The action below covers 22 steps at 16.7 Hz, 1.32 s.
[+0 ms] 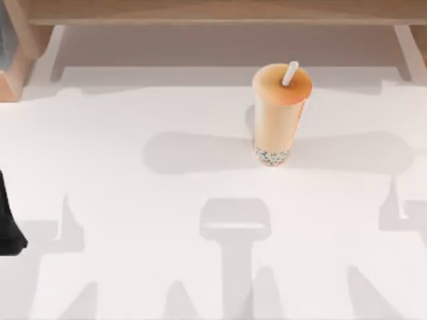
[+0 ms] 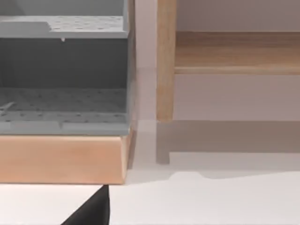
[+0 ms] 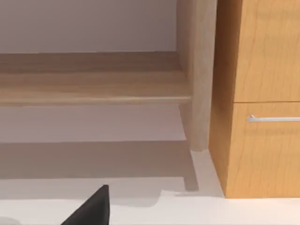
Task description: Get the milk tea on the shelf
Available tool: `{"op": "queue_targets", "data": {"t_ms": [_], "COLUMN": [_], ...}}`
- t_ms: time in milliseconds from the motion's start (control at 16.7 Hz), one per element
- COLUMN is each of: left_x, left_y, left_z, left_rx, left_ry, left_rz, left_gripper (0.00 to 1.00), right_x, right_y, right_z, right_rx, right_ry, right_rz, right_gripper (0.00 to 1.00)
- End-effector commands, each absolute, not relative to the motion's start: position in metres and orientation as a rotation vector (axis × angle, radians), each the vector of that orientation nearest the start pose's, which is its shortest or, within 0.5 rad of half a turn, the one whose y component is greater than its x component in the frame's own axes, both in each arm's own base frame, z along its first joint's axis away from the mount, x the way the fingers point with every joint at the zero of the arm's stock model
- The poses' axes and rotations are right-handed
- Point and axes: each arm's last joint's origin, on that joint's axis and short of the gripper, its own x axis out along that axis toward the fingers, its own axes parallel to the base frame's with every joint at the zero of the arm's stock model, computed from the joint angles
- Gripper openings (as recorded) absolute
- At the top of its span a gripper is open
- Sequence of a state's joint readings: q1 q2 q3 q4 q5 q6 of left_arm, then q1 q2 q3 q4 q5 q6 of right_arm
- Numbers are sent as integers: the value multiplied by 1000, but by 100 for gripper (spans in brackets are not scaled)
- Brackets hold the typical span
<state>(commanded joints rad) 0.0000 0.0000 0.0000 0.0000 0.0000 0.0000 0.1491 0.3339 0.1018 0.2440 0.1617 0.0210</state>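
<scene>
The milk tea stands upright on the white table, right of centre and just in front of the shelf. It is a tall clear cup of peach-orange drink with a white straw and dark pearls at its base. The shelf is a light wooden plank along the table's far edge, also seen as the plank with its side support, and as the plank. My left arm is parked at the left edge, far from the cup. A dark tip of my left gripper and of my right gripper shows.
A grey perforated rack on a wooden base stands left of the shelf, at the far left corner. A wooden cabinet with a metal handle stands right of the shelf. The white table stretches between the cup and the front edge.
</scene>
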Motion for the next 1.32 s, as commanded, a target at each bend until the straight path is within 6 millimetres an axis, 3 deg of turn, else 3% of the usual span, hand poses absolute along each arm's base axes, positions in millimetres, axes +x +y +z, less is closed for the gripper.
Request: {"op": "queue_targets", "data": {"t_ms": [360, 720, 1020, 1320], "left_x": [106, 106, 106, 106], "left_y": [-1, -1, -1, -1], "left_z": [160, 160, 160, 160], "left_rx": [0, 0, 0, 0], "left_ry": [0, 0, 0, 0], "left_rz": [0, 0, 0, 0], "left_gripper": [100, 100, 100, 100], "right_x": [178, 223, 230, 222], "right_y": [59, 142, 207, 241], "right_z": [200, 166, 114, 79], "right_rx": [11, -23, -32, -14], "right_ry": [37, 57, 34, 3], "right_rz": [-7, -8, -11, -16], "right_gripper": [100, 100, 100, 100]}}
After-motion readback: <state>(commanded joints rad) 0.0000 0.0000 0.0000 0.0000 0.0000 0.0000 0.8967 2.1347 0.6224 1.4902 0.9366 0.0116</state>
